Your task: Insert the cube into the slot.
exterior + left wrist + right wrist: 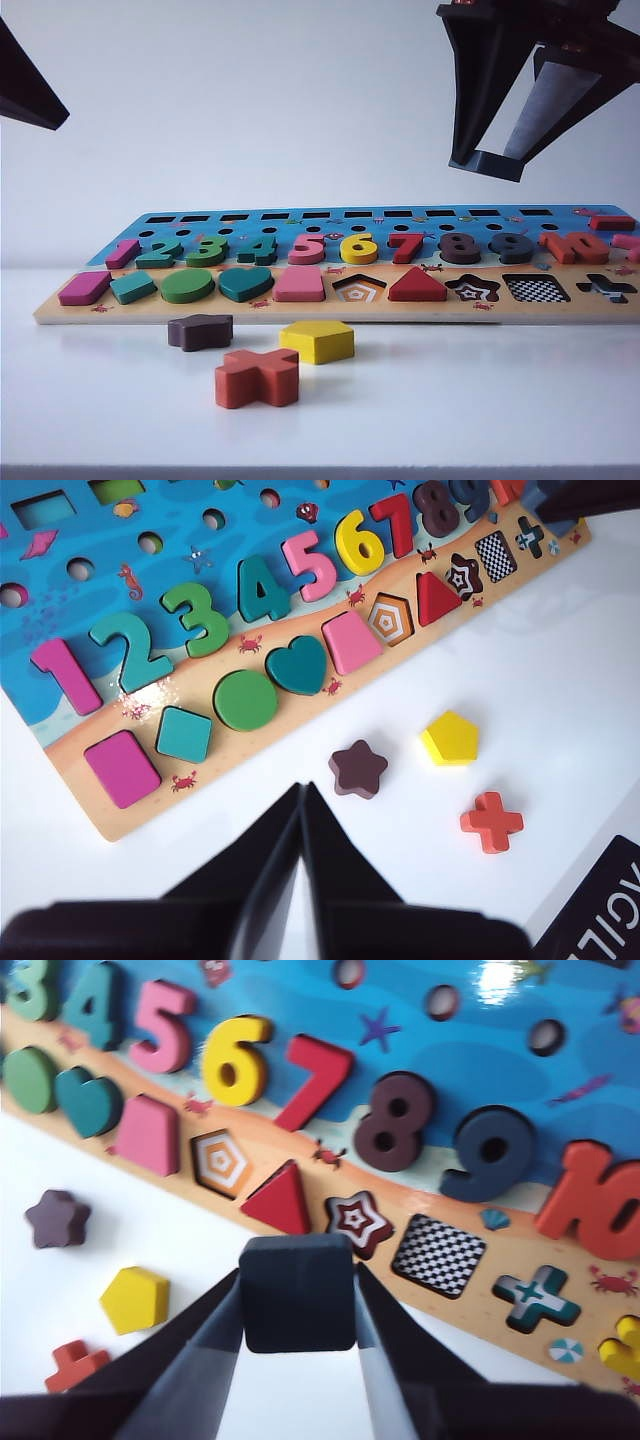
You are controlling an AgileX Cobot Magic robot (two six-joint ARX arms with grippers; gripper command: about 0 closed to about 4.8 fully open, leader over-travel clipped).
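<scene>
**A:** Fingers on the right gripper [298, 1295] – what's the status?

**B:** Clamped on the cube [298, 1292], one finger on each side. Dark navy block, rounded corners, held up in the air. In the exterior view that gripper [500, 158] hangs high at the upper right, above the board's right half & well clear of it.

**A:** And the slot?

**B:** Slot [438, 1256] is bare, checkerboard floor showing. It sits in the tan front row of the puzzle board [300, 313], btw the star recess [357, 1222] & the cross recess [536, 1298]. Cube isn't in it.

**A:** Left side?

**B:** Left gripper [303, 800] has its fingers pressed together, tips touching, nothing btw them. It hovers over the white counter [480, 400], just in front of the board's left part.

**A:** Loose pieces?

**B:** Three on the counter in front of the board: dark brown star piece [200, 331], yellow pentagon [317, 341], orange-red cross [257, 378]. Star & pentagon lie near the board edge, cross is closer to the camera. None touch each other.
</scene>
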